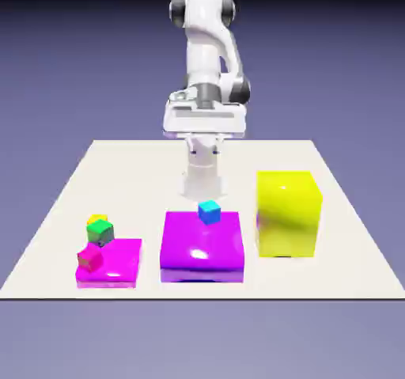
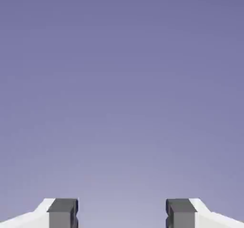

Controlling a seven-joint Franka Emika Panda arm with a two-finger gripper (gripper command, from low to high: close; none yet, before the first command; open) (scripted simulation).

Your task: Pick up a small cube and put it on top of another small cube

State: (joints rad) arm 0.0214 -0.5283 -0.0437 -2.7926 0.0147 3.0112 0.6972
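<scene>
1. Across the scene's lower half, the pale worktop (image 1: pixel 245 160) is seen, with a plain blue-violet backdrop (image 1: pixel 340 69) behind it.
2. Above the middle of the worktop's far edge, the white arm (image 1: pixel 204 45) is held raised.
3. Toward the worktop's right edge in the exterior view, the big yellow block (image 1: pixel 287 211) is stood upright.
4. Near the middle of the near edge, the broad purple block (image 1: pixel 202 247) is laid flat, apart from the yellow one.
5. On the arm, the gripper (image 2: pixel 122 213) is opened wide; only backdrop is seen between its fingertips in the hand view, and nothing is held.
6. Toward the near corner at the exterior view's left, the low magenta block (image 1: pixel 115 260) is placed.
7. At the purple block's far edge, right of its middle, the small blue cube (image 1: pixel 210 212) is seen.
8. By the magenta block's far left corner, the green cube (image 1: pixel 100 232) is set at an angle; whether they touch cannot be told.
9. Over the same block's left edge, the small pink cube (image 1: pixel 89 257) is seen tilted.
10. Just behind the green cube, the small yellow cube (image 1: pixel 97 218) is partly hidden, with its top left showing.
</scene>
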